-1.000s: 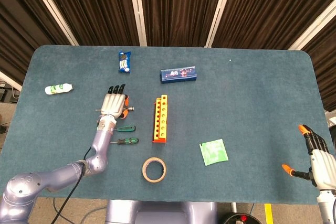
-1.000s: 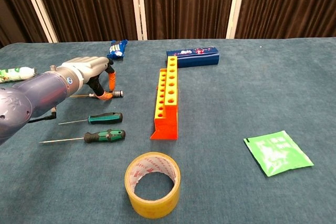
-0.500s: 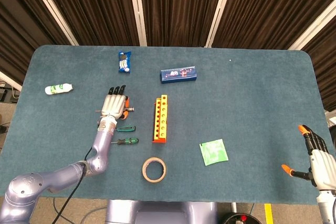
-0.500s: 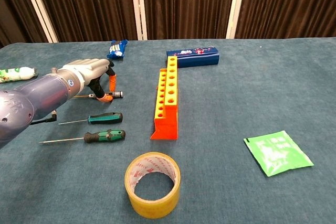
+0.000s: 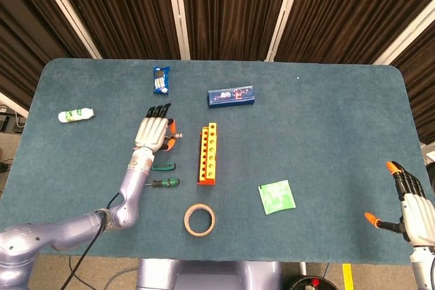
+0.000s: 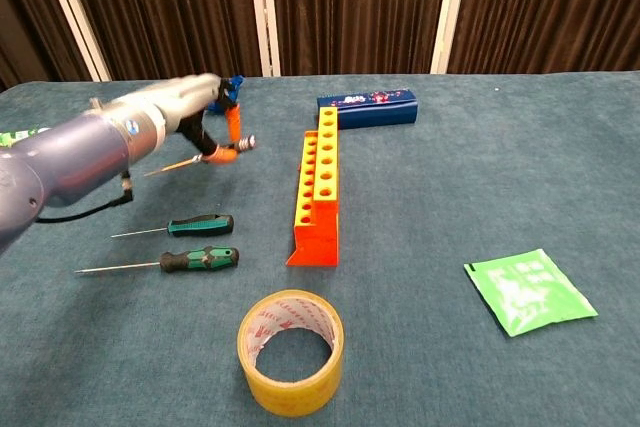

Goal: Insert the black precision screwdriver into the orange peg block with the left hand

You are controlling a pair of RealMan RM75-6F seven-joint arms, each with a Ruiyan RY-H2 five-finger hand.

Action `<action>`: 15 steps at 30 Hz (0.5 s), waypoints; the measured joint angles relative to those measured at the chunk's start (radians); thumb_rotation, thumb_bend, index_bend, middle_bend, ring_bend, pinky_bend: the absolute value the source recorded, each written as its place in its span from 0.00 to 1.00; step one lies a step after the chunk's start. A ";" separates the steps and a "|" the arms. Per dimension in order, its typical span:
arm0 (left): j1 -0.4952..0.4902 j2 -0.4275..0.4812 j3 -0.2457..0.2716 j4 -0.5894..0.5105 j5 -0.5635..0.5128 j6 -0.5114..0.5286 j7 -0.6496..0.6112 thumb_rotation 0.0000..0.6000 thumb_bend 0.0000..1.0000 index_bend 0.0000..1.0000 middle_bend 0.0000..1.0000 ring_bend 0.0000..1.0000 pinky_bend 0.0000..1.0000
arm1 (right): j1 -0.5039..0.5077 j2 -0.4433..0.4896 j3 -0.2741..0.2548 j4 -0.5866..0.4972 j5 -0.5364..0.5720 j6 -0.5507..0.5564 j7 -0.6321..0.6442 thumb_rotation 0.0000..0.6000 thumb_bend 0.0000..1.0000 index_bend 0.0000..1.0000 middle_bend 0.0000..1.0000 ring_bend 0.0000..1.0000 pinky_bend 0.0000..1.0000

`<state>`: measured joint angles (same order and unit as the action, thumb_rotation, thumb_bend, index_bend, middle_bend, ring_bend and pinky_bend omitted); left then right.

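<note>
My left hand (image 5: 154, 131) (image 6: 178, 112) pinches the black precision screwdriver (image 6: 220, 153) (image 5: 175, 138) by its handle. It holds the tool above the table, nearly level, silver cap toward the block and thin shaft pointing left. The orange peg block (image 5: 209, 155) (image 6: 321, 183) lies lengthwise at mid-table, just right of the hand, its rows of holes facing up. A gap separates the tool from the block. My right hand (image 5: 410, 202) hovers open at the table's front right corner, showing only in the head view.
Two green-handled screwdrivers (image 6: 201, 225) (image 6: 199, 259) lie on the table below the left hand. A tape roll (image 6: 291, 351) sits near the front edge. A green packet (image 6: 530, 291), a blue box (image 6: 367, 107), a blue snack pack (image 5: 161, 80) and a white bottle (image 5: 75, 115) lie around.
The left hand has lifted the black screwdriver off the table and carried it up and a little toward the peg block. The right hand has stayed still.
</note>
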<state>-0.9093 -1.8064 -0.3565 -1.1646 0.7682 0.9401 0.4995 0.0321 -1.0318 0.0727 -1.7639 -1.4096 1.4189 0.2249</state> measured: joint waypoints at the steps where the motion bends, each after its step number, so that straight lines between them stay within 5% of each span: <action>1: 0.003 0.009 -0.007 -0.022 0.012 0.009 -0.018 1.00 0.47 0.60 0.00 0.00 0.00 | 0.000 0.000 0.000 0.000 0.000 0.000 -0.001 1.00 0.04 0.00 0.00 0.00 0.00; 15: 0.082 0.104 -0.153 -0.390 0.149 0.106 -0.473 1.00 0.46 0.57 0.00 0.00 0.00 | -0.001 -0.001 0.000 -0.003 0.003 0.001 -0.002 1.00 0.04 0.00 0.00 0.00 0.00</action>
<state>-0.8270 -1.7025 -0.5092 -1.5545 0.9176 1.0465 0.0270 0.0308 -1.0325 0.0731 -1.7669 -1.4068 1.4201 0.2234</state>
